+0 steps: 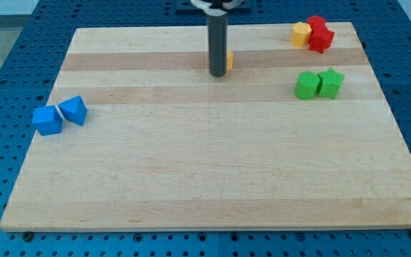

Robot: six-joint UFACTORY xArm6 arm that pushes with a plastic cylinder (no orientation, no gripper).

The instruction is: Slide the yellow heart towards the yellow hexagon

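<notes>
My tip (218, 73) stood near the board's (191, 178) top middle, touching a yellow block (229, 61) mostly hidden behind the rod, shape unclear. The yellow hexagon (302, 33) sat top right, beside red blocks (320, 34).

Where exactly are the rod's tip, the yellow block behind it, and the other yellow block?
my tip (219, 74), camera view, rod's very end.
yellow heart (230, 60), camera view, sliver showing right of rod.
yellow hexagon (302, 33), camera view, top face.
</notes>
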